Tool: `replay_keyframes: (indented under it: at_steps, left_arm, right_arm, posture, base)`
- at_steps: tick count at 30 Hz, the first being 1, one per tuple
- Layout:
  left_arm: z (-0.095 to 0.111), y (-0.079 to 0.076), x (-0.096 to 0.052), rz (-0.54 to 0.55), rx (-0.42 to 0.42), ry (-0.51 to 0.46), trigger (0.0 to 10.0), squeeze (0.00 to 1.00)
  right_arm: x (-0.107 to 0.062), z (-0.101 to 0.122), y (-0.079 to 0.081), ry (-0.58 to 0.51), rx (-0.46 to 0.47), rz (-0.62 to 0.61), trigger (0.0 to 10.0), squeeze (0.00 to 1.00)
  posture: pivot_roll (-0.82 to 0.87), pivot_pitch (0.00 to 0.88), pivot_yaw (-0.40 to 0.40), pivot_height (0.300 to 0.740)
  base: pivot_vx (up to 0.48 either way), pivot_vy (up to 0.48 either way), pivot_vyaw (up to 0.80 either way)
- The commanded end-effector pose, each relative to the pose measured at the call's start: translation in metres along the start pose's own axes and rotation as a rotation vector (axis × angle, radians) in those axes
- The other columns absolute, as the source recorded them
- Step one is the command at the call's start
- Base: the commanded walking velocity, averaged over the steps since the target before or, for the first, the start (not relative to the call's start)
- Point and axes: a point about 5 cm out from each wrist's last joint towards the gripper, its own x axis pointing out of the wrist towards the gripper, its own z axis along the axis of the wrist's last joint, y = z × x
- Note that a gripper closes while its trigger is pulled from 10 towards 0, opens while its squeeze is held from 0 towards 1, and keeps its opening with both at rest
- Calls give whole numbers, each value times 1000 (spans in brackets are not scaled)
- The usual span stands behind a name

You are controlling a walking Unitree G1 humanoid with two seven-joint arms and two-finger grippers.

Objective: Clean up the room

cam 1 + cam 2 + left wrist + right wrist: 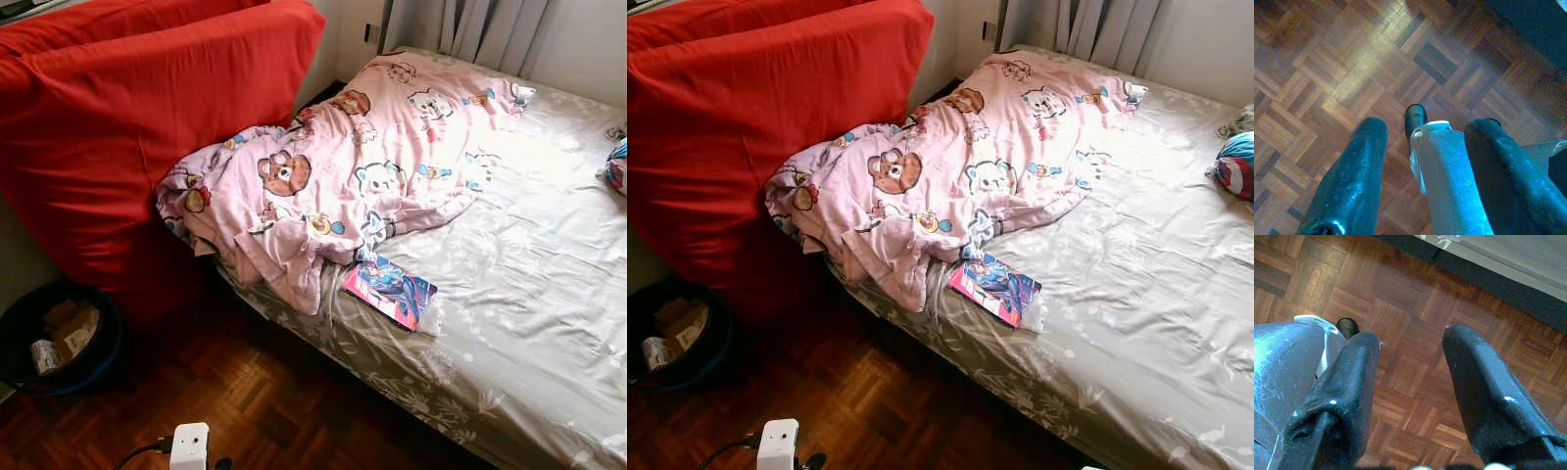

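Head camera looks down on a bed (529,323) covered by a pale grey floral sheet. A pink blanket (353,166) printed with cartoon animals lies crumpled over the near-left part of the bed, one corner drooping over the edge toward the floor. A colourful book (390,290) lies flat on the sheet just beside the blanket's lower hem, near the bed's front edge. A red, blue and white ball (1236,164) sits at the far right side of the bed, well apart from the book. A large red cushion (137,117) stands upright against the left side of the bed, touching the blanket. On the parquet floor (255,401) to the left, a dark round bin (59,338) holds cardboard scraps. Grey curtains (470,29) hang behind the bed. Left tool (1425,134): fingers apart, released, nothing between them, hanging over bare parquet beside a silver leg part. Right tool (1410,345): fingers likewise spread, released, empty, over parquet near the bed's dark base.
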Motion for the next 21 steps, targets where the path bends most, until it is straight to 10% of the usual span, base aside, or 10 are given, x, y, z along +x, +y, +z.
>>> replay_keyframes:
  at_steps: [1,21]
  left_arm:
    - [-7,37,-4,132,-69,114,10000,0]
    - [-4,38,-4,146,-48,108,10000,0]
  right_arm:
    - [24,80,36,-97,43,32,10000,0]
    - [25,81,36,-100,56,33,10000,0]
  posture:
    - [-40,0,1,740]
    - [-33,0,0,740]
  base:
    - [0,0,0]
    - [0,120,0]
